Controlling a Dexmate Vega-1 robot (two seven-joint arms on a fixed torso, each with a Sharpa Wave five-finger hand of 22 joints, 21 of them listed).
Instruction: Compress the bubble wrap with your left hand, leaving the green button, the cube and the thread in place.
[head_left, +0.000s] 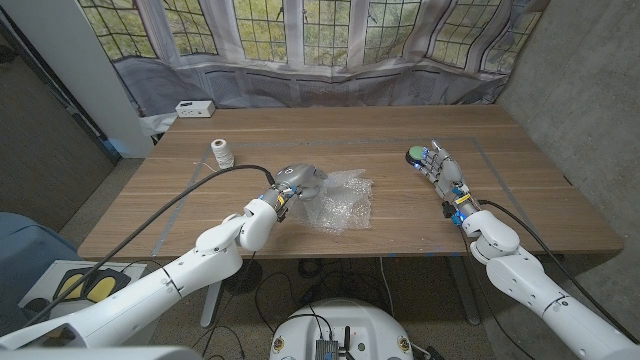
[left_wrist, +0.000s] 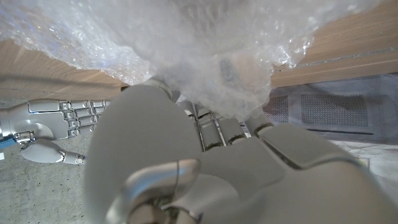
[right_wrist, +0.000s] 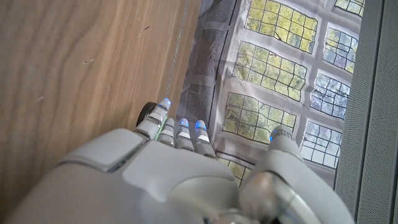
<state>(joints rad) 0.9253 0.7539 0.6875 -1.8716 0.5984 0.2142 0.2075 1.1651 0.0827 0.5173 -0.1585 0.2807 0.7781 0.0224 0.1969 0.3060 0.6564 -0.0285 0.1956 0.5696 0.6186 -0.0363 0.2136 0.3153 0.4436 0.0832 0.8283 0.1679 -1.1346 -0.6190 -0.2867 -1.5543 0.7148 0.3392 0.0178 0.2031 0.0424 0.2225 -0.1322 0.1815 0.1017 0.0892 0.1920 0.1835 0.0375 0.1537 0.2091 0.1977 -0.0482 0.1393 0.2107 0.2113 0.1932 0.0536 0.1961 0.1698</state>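
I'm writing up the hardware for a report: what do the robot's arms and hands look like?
Both arms are glossy white, rounded segments with thin grey seams. A thick black cable loops along the left arm; a thinner one trails the right. The left hand is silver-grey. The right hand has grey, segmented fingers with small blue lights, and blue fittings at its wrist.

Bubble wrap (head_left: 343, 200) mid-table; thread (head_left: 220, 153) far left; button (head_left: 414, 154) right, before right robot hand (head_left: 441, 169)
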